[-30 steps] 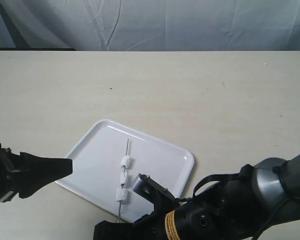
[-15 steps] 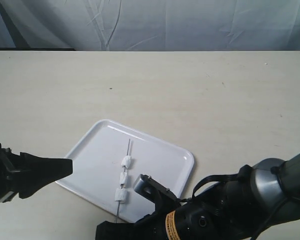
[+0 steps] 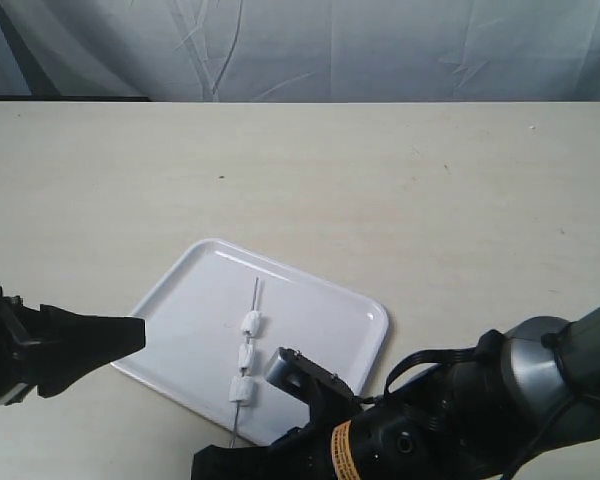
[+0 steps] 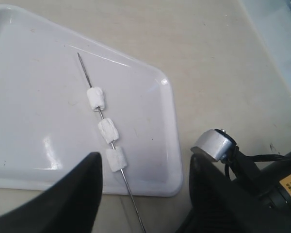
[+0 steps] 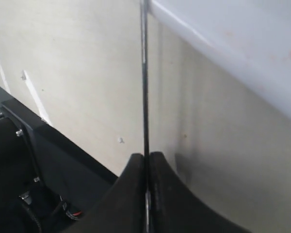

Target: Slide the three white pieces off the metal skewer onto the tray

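My right pincer [image 5: 146, 167] pinches the near end of the metal skewer [image 4: 131, 191]. The three white pieces [image 4: 108, 130] sit threaded on it above the tray [image 4: 34, 97]. My left pincer [image 4: 145, 170] hangs spread beside the tray's edge. Step in hand: steadying the rod. Next, I judge, the left pincer must straddle the rod behind the nearest piece and push toward the free tip.

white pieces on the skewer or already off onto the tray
on: all three white pieces sit threaded on the metal skewer over the tray, right gripper pinching its end
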`<move>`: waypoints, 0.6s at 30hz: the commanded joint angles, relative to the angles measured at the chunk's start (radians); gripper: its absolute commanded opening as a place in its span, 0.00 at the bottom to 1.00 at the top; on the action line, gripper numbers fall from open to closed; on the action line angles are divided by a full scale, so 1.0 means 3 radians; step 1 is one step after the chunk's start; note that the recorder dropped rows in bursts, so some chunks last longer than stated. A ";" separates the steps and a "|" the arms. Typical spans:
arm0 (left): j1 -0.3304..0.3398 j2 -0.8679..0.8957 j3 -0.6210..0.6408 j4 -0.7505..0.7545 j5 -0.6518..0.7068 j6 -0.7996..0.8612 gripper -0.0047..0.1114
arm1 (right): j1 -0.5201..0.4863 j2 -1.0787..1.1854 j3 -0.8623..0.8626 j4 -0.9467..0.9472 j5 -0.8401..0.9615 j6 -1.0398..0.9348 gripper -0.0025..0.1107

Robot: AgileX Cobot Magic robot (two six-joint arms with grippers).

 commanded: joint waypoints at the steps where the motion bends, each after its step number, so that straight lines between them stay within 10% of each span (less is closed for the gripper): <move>1: -0.0019 0.0004 -0.0004 -0.0032 -0.0034 0.0013 0.49 | 0.0003 0.0003 -0.0004 0.0042 0.0026 -0.0095 0.02; 18: -0.0019 0.0038 -0.0004 -0.0267 0.0083 0.0052 0.52 | 0.0003 -0.0424 0.0008 -0.0458 0.0113 -0.0056 0.02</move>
